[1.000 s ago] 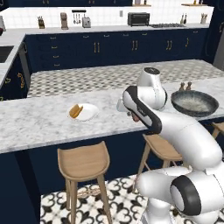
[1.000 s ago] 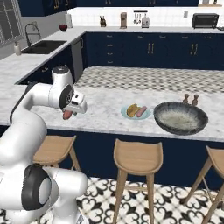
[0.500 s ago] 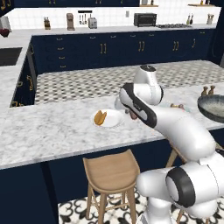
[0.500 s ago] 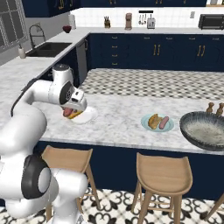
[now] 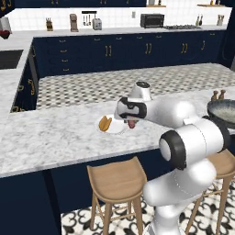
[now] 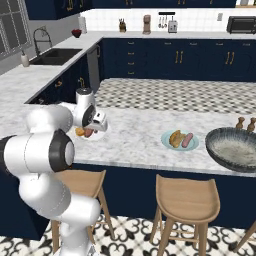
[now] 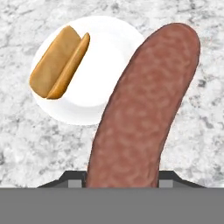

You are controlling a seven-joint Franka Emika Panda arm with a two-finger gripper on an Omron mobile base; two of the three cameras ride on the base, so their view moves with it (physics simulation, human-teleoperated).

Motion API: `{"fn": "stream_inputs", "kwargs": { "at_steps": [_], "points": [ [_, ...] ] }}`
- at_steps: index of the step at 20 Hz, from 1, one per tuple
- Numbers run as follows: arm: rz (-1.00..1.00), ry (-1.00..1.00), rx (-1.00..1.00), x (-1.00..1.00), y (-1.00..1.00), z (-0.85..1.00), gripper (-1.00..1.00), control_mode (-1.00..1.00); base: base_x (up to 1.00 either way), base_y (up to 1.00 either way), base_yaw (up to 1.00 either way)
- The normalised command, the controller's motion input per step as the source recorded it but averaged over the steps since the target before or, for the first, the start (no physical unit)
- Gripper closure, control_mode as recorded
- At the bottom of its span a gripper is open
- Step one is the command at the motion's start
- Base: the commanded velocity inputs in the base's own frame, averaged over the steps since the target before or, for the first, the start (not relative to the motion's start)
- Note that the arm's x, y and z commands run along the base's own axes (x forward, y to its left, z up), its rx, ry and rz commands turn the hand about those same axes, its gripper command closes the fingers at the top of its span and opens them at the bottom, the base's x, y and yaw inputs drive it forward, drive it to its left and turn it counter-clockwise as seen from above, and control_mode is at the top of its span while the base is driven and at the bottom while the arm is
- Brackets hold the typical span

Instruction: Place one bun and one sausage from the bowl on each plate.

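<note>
Reddish-brown and faintly mottled, the sausage (image 7: 146, 109) runs up the middle of the hand view, its lower end hidden between the finger tips. We find the gripper (image 5: 132, 123) closed down on it, jaws narrow, with nothing else in hold. In the left base view the sausage hangs from the hand just above the marble counter (image 5: 55, 137), beside the white plate (image 7: 111, 65).

That plate carries one bun (image 7: 59, 61), lying toward one side; the rest of it is bare. The sausage sits over the plate's edge and partly over the counter, so we judge it not yet centred for release.

In the right base view the light blue plate (image 6: 167, 145) already holds a bun and a sausage, and the dark bowl (image 6: 232, 150) stands just beyond it. We judge this the last item to be placed.

On handling: we judge the sausage light, slightly yielding and smooth-skinned, round in section and liable to roll once set down. Gripped near one end, it may swing or slip out. A hold nearer its middle would be steadier. We advise lowering it close to the bare part of the plate, alongside the bun, before letting go, so it cannot roll off onto the counter.
</note>
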Motion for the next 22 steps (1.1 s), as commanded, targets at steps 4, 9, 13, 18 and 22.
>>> {"fn": "stream_inputs", "kwargs": {
  "at_steps": [4,9,13,18,22],
  "points": [
    [0.00,0.00,0.00,1.00,0.25,-0.66,1.00,-1.00,0.00,0.00,0.00],
    [0.00,0.00,0.00,0.98,0.10,-0.38,1.00,-1.00,0.00,0.00,0.00],
    [-0.02,0.00,0.00,0.60,0.00,-0.47,1.00,-1.00,0.00,0.00,0.00],
    [-0.03,0.02,0.00,0.26,0.11,-0.52,-1.00,-1.00,0.00,0.00,0.00],
    [-0.04,-0.02,0.00,0.13,0.00,0.00,-1.00,-1.00,0.00,0.00,0.00]
  ]
}}
